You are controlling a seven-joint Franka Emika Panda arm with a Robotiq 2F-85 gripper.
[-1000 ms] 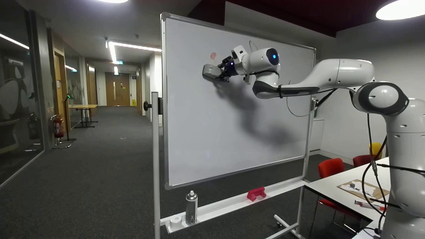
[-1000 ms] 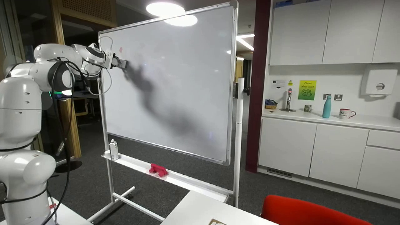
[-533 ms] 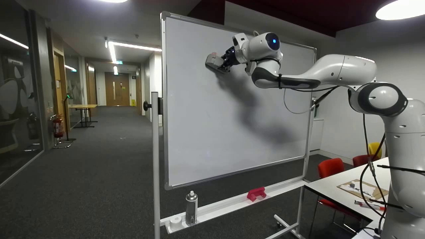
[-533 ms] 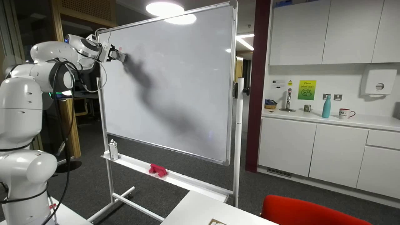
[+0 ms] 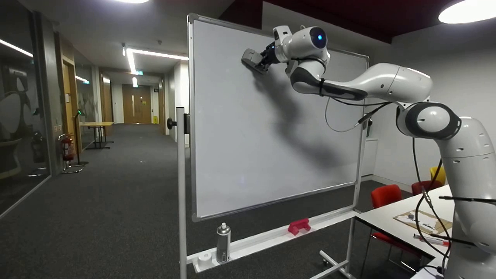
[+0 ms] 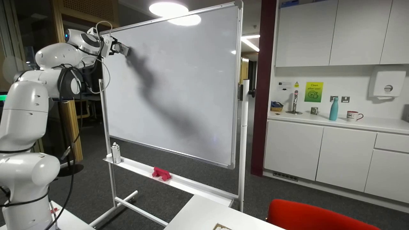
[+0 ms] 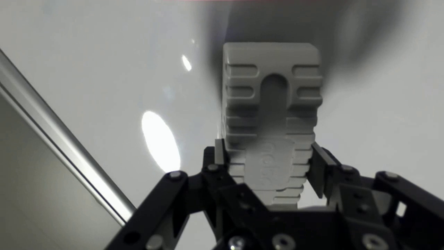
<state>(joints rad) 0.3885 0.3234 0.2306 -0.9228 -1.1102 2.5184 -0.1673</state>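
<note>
as the claw (image 7: 270, 161) grips it, an eraser (image 7: 272, 119) faces the whiteboard (image 5: 252, 139).

Lit from overhead: in an exterior view, blown out to white at a round lamp (image 5: 469, 11) upper right and a strip light (image 5: 159, 55) upper left, while fading to dim grey down the floor (image 5: 128, 217) at lower left. Darkened across the whiteboard (image 6: 185, 83) by a soft-edged shadow (image 6: 148, 83) in both exterior views; in an exterior view, glaring near the top with a lamp reflection (image 6: 185, 19). In the wrist view, burnt out at a white oval glare (image 7: 161, 142) left of centre, shaded at top, softened on the raised lettering (image 7: 269, 163) of the grey eraser (image 7: 272, 119).
</note>
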